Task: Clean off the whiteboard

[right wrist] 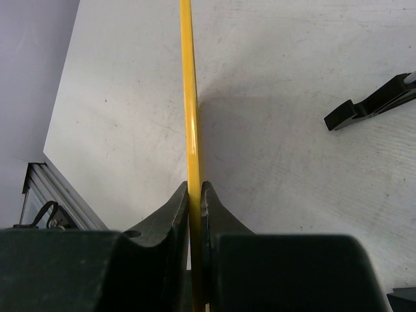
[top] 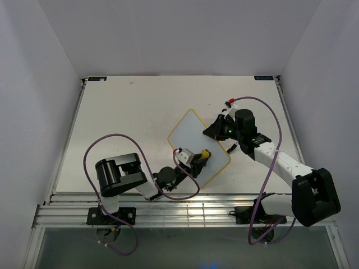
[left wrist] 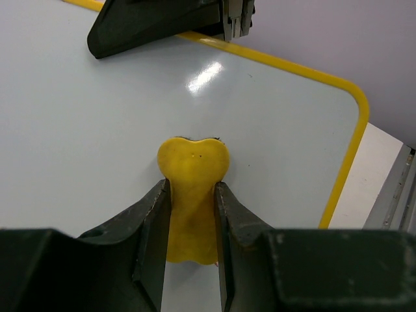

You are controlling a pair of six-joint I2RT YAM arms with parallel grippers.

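Well, from above, the whiteboard [top: 190, 137] is held cornerwise above the table [top: 123, 123], between the two arms. The right gripper [top: 212, 130] pinches its far rim, likely so the whiteboard cannot slide. The left gripper [top: 203, 158] holds a yellow eraser [top: 206, 152] against the near part.

From the left wrist, the jaws squeeze the yellow eraser [left wrist: 193, 162] tight, so its tip bulges out. It touches the white face of the whiteboard [left wrist: 97, 130], ready to rub. I can see no writing on the part that shows.

From the right wrist, the jaws are shut on the thin yellow frame [right wrist: 189, 97], seen edge-on. That hold looks meant to steady the whiteboard while the other arm wipes.
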